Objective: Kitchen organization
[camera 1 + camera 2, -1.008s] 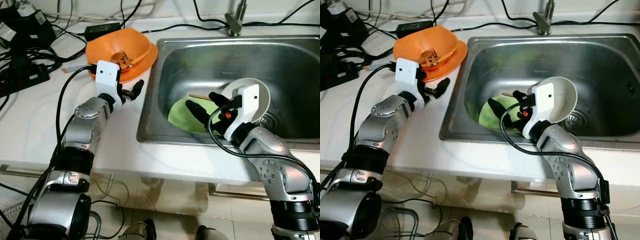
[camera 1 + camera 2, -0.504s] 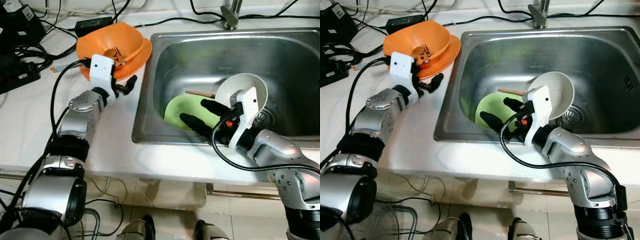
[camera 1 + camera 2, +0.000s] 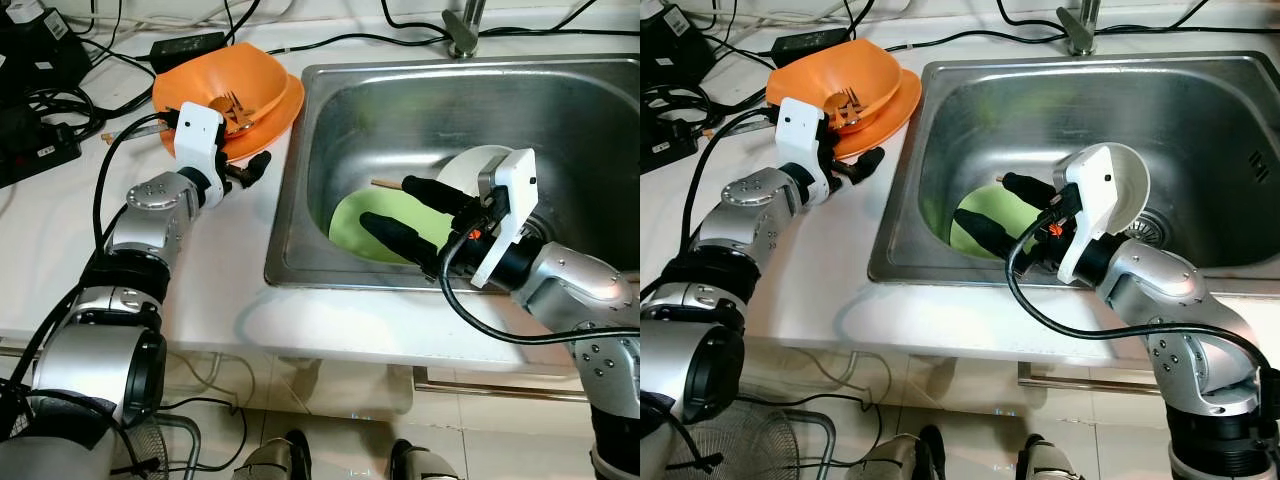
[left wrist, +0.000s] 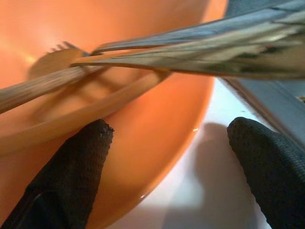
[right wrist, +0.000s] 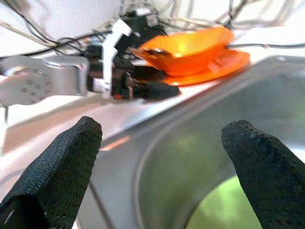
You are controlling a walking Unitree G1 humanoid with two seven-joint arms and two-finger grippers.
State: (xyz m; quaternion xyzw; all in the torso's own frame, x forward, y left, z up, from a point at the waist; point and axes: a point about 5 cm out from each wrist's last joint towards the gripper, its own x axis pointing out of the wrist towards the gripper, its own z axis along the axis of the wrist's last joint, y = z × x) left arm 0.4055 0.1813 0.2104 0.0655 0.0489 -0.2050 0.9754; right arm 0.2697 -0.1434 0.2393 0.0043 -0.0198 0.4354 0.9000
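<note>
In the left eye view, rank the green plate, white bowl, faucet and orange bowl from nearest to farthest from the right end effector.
From the right end effector, whose fingers stand open over the sink:
1. Green plate, directly under the fingers.
2. White bowl, just behind, by the wrist.
3. Faucet, at the sink's back edge.
4. Orange bowl, on the left counter.

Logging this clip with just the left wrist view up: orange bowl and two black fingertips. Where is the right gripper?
Observer: The right gripper is open, in the sink over a green plate.
Operator: Anything else in the sink?
Observer: A white bowl behind the right wrist, beside the green plate.
Operator: What is the orange bowl standing on?
Observer: The orange bowl stands on an orange plate on the counter, left of the sink; the left gripper is open by its rim.
</note>
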